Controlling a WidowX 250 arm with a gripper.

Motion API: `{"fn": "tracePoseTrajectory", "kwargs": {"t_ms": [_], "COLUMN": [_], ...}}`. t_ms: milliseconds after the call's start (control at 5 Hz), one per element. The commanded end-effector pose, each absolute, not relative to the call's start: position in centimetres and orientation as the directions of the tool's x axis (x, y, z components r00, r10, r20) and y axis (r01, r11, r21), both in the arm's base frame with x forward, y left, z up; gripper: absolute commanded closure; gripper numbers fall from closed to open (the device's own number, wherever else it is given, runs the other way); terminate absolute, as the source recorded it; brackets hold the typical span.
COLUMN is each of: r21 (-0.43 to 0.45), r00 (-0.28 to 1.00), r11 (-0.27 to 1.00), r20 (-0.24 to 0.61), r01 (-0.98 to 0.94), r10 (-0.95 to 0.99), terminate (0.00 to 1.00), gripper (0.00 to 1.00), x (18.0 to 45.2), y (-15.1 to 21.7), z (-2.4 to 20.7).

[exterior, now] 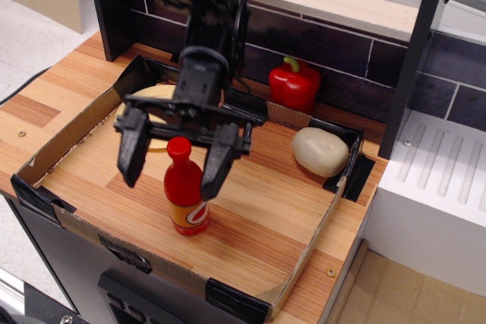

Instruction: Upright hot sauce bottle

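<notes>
The hot sauce bottle stands upright on the wooden tray floor near the front left, red with a round red cap and a yellow-orange label band. My black gripper hangs over it, open wide, its two fingers standing on either side of the bottle's neck and cap without touching it. The arm rises behind, toward the back wall.
A red bell pepper sits outside the tray, behind its back wall. A pale potato-like object lies at the right corner. A yellow plate lies behind the gripper. The low cardboard wall rims the tray. A white rack stands right.
</notes>
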State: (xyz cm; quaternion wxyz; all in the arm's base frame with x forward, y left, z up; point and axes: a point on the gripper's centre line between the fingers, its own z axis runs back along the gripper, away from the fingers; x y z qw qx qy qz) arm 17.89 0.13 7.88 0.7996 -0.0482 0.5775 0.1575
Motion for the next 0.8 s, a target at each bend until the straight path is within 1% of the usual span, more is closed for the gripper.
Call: {"fn": "tracePoseTrajectory", "kwargs": {"t_ms": [0, 400, 600], "r21": [0.094, 0.094, 0.094], "r00": [0.623, 0.623, 0.623], "r11": [0.950, 0.950, 0.950], "r20": [-0.734, -0.734, -0.734], "r01": [-0.299, -0.299, -0.299], "r10": [0.269, 0.269, 0.269], "terminate": [0.00, 0.00, 1.00], "gripper": [0.00, 0.00, 0.00], "x": [20.85, 20.85, 20.85], "y": [1.25, 1.25, 1.25], "z": [14.07, 14.07, 14.07]}}
